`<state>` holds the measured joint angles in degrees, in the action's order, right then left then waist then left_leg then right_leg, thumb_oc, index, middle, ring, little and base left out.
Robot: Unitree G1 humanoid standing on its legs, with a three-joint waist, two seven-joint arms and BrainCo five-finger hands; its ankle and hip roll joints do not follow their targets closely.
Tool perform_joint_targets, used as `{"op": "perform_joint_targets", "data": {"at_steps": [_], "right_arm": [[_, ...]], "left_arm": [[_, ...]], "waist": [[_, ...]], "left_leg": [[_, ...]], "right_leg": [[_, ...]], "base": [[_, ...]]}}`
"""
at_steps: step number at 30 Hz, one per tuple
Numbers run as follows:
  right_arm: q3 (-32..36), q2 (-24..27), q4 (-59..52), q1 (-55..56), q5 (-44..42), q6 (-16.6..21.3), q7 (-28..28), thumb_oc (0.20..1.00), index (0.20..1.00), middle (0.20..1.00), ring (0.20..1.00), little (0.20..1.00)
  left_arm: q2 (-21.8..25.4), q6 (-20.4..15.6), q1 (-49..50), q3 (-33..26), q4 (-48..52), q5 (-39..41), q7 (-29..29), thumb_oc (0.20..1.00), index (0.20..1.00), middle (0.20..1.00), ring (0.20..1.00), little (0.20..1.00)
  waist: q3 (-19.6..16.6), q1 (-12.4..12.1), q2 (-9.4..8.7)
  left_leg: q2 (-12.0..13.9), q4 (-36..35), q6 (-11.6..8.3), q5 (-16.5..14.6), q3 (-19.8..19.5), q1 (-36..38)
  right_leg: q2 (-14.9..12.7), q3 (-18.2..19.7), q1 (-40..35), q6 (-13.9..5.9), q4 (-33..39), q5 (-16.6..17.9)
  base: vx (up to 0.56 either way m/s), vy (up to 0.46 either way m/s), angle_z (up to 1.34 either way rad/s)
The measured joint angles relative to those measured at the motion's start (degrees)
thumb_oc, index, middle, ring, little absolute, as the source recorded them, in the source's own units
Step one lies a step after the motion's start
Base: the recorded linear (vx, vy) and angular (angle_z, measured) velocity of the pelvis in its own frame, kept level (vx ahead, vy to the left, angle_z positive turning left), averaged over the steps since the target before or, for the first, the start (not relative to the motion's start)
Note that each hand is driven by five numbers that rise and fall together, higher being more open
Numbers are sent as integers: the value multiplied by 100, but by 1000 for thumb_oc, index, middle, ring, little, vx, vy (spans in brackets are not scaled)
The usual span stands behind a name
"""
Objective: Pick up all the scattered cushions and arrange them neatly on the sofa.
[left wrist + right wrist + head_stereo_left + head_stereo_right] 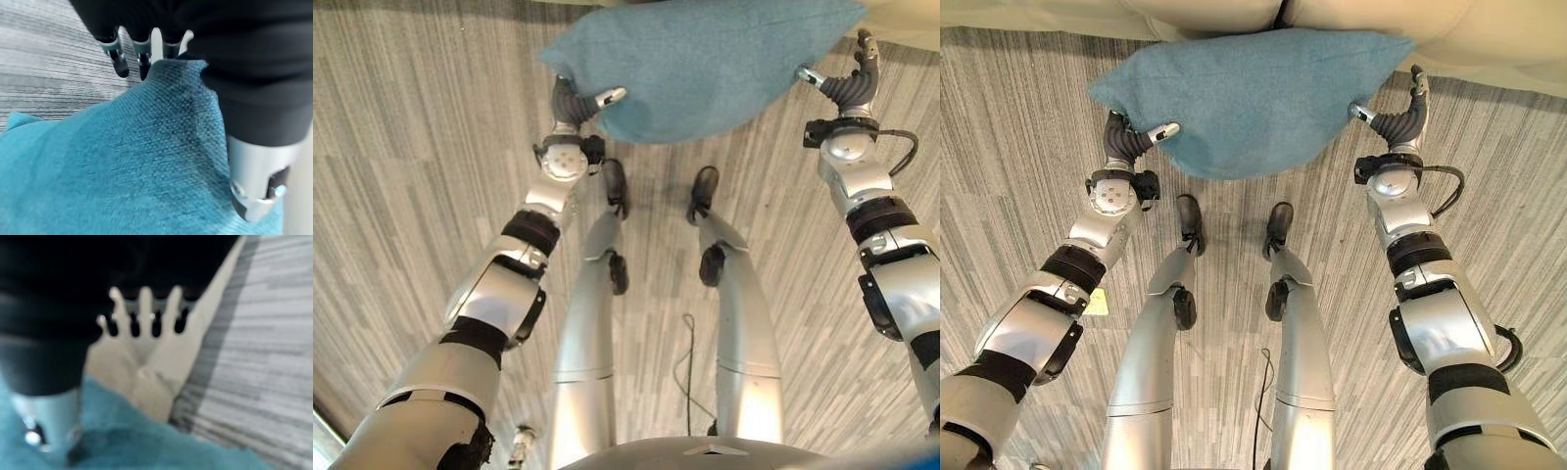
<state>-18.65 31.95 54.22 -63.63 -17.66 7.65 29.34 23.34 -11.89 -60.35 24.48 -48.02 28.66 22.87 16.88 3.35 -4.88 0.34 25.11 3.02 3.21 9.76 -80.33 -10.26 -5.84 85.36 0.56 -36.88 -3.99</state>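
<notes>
Cream sofa (1234, 12) front edge ahead, teal cushion (1253, 98) just before it, soft, light, sagging (likely best taken at its ends), left hand (1136, 137) and right hand (1396, 117) open at opposite corners.

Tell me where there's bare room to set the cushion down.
Bare striped grey floor lies wide outside each arm. The cream sofa borders the far edge, its front bare beside the teal fabric cushion. Crowded: the middle, where left hand and right hand reach around the cushion.
</notes>
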Motion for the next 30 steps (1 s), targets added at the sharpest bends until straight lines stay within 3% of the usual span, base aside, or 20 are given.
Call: {"op": "perform_joint_targets", "data": {"at_steps": [11,17,22,27,28,29,30], "right_arm": [[-7,-197,-28,-182,19,-53,114,1000,1000,1000,1000,1000],[17,-436,-280,-177,13,-50,225,1000,1000,1000,1000,1000],[73,-666,-341,-145,-1347,221,-590,1000,1000,1000,1000,1000],[20,-697,-501,-156,-1808,411,-889,1000,1000,1000,1000,1000],[12,-680,-559,-156,-1812,411,-890,805,805,805,805,805],[12,-667,-746,-139,-1812,411,-892,256,256,256,256,256],[23,-638,-848,-127,-1812,412,-893,200,200,200,200,200]], "left_arm": [[13,-63,32,11,432,15,155,1000,1000,1000,1000,1000],[-300,-178,37,-37,642,264,274,1000,1000,1000,1000,1000],[-371,-281,5,-110,694,641,201,1000,1000,1000,1000,1000],[-242,-286,-18,-210,699,907,-23,1000,1000,1000,1000,1000],[-200,-286,-37,-212,701,911,-24,1000,1000,1000,1000,1000],[-175,-287,-43,-222,730,945,-28,589,589,589,589,589],[-160,-292,-45,-231,735,1039,-34,200,200,200,200,200]], "waist": [[9,-60,16],[8,-76,42],[-21,-76,86],[-46,-90,148],[-46,-92,148],[-46,-87,148],[-46,-87,148]], "left_leg": [[-134,-535,-125,338,-216,102],[-170,-598,-150,393,-211,44],[-139,-376,-188,363,-238,-207],[-88,-327,-193,354,-194,-277],[-87,-325,-192,354,-178,-277],[-83,-324,-187,350,-157,-281],[-78,-324,-183,348,-137,-281]], "right_leg": [[-76,-172,29,53,16,-52],[-80,-142,179,63,-114,-120],[-87,-158,419,124,-288,-164],[-28,-115,472,101,-207,-120],[-28,-104,480,112,-204,-103],[-23,-84,501,138,-213,-74],[-17,-64,517,145,-224,-67]], "base": [[6,-23,8],[-3,-11,4],[-8,21,2],[-3,37,-6],[8,35,-6],[0,0,0],[0,0,0]]}}
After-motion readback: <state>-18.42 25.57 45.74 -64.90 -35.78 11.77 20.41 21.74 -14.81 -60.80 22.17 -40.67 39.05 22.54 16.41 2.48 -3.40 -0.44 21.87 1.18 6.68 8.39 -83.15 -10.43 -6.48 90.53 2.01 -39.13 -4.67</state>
